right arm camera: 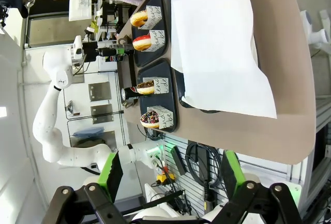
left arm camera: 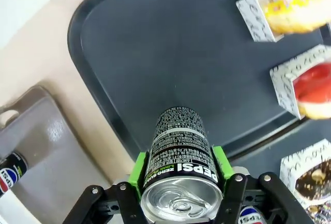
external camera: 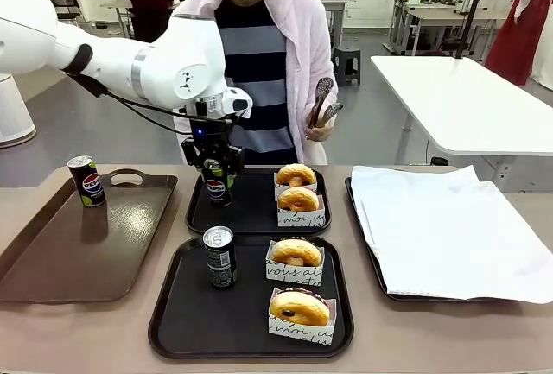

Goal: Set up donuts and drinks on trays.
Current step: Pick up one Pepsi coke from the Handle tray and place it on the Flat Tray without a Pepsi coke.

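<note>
Tan table (external camera: pixel 26 339) — two black trays (external camera: pixel 251 331), brown tray (external camera: pixel 52 262), paper-lined tray (external camera: pixel 367 236).

The far tray (external camera: pixel 256 215) has bare floor across its left and middle. Its right side is blocked by two boxed donuts (external camera: pixel 298 194), and the left arm's fingers (left arm camera: pixel 136 174) hold a can (external camera: pixel 216 184) at its left front. On the near tray (external camera: pixel 251 332), a can (external camera: pixel 219 256) stands at the left rear and two donuts (external camera: pixel 297 288) line the right, leaving the front left open. Left of the far tray, the brown tray (external camera: pixel 52 270) is open apart from a can (external camera: pixel 86 180) at its back.
</note>
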Controlling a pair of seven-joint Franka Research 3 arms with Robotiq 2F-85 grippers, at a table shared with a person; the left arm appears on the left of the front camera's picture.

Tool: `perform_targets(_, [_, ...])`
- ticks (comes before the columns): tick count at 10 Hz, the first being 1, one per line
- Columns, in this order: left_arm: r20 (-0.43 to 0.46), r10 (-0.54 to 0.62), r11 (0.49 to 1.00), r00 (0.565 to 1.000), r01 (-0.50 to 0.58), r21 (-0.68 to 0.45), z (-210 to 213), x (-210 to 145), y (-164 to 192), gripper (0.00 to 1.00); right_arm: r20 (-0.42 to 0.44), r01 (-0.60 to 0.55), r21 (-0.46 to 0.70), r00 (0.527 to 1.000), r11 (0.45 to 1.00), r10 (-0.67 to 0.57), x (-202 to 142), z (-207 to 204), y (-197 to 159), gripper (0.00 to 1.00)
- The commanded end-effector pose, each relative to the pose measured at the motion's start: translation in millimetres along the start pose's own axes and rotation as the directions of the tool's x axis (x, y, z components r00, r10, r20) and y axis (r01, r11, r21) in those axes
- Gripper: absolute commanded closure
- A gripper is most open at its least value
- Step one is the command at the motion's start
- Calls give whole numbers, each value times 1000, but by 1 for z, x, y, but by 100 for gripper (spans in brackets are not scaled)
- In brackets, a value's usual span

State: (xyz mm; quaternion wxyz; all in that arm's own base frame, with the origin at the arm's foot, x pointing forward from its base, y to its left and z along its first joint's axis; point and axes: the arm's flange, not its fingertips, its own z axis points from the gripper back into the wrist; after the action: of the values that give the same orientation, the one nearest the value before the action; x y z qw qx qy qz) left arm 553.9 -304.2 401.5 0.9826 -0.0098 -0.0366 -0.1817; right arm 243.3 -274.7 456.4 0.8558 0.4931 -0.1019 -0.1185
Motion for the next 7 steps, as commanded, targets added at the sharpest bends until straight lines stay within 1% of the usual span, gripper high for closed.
perform_targets(1, [60,35,999,998,-36,25,-6,10,-3,41,9,-18,26,1000,1000,18,1,1,-1,0])
perform_targets(5, [42,75,996,996,-77,36,-22,14,-1,41,9,-18,26,1000,1000,18,1,1,-1,0])
perform_targets(7, [30,70,997,997,-71,43,-28,14,-1,41,9,-18,26,1000,1000,18,1,1,-1,0])
